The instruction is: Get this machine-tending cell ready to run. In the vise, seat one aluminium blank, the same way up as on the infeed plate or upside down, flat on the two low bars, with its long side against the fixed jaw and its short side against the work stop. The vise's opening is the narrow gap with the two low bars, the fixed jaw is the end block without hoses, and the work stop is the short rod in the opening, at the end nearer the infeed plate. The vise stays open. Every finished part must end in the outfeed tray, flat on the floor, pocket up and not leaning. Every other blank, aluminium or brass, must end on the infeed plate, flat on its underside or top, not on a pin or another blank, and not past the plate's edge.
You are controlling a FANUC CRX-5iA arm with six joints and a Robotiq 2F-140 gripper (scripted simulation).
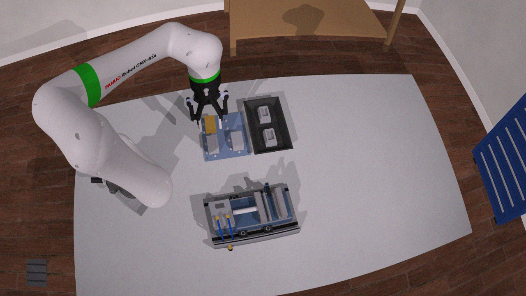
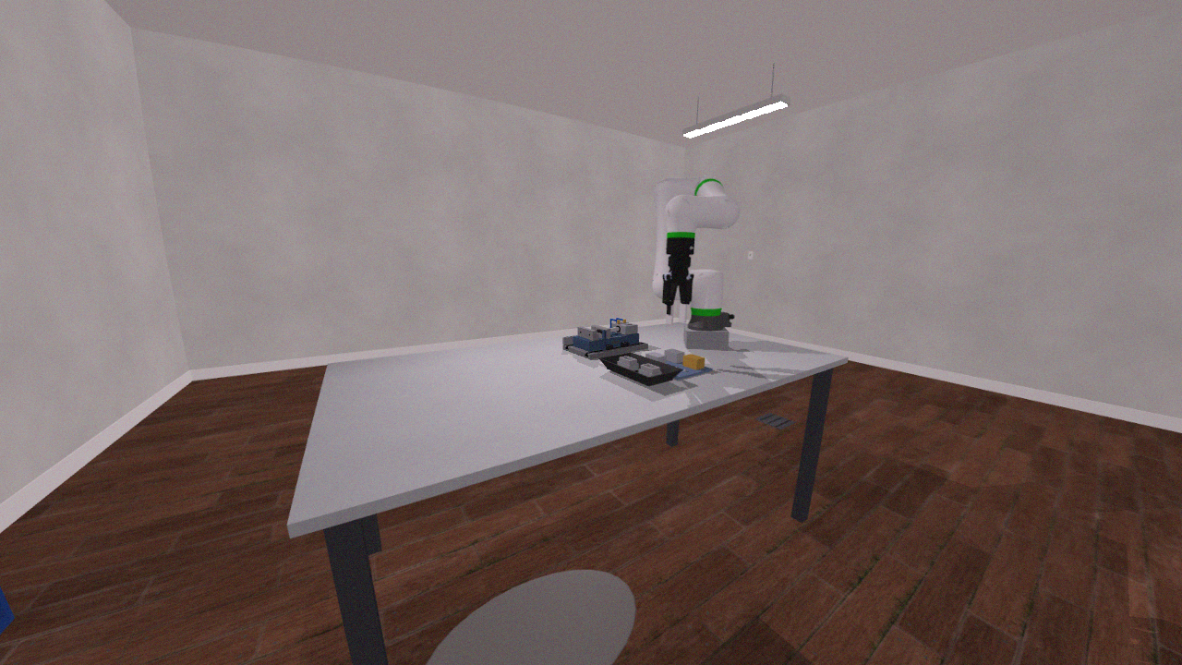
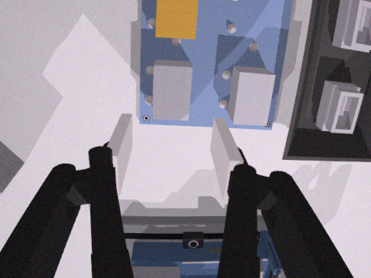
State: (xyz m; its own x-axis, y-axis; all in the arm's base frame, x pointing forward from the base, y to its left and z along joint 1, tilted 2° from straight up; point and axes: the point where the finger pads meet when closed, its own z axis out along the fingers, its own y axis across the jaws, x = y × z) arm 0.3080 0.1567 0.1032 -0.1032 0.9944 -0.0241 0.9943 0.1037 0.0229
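My gripper (image 1: 209, 121) (image 2: 677, 304) is partly open and holds nothing. It hangs well above the table, over the far end of the blue infeed plate (image 1: 226, 137). On the plate lie a brass blank (image 1: 210, 125) and two aluminium blanks (image 1: 213, 144) (image 1: 236, 140), all flat. In the wrist view the fingers frame bare table just short of the plate (image 3: 213, 43); the brass blank (image 3: 178, 8) and the aluminium blanks (image 3: 172, 89) (image 3: 253, 95) lie beyond. The vise (image 1: 250, 213) stands open; its narrow gap (image 1: 270, 206) is empty.
The black outfeed tray (image 1: 267, 125) sits right beside the plate and holds two finished parts (image 1: 264, 114) (image 1: 270, 137), pocket up. Locating pins stick up from the plate. Blue hoses (image 1: 224, 228) are at the vise's left end. The robot base (image 2: 706, 334) stands about midway along the table's left edge.
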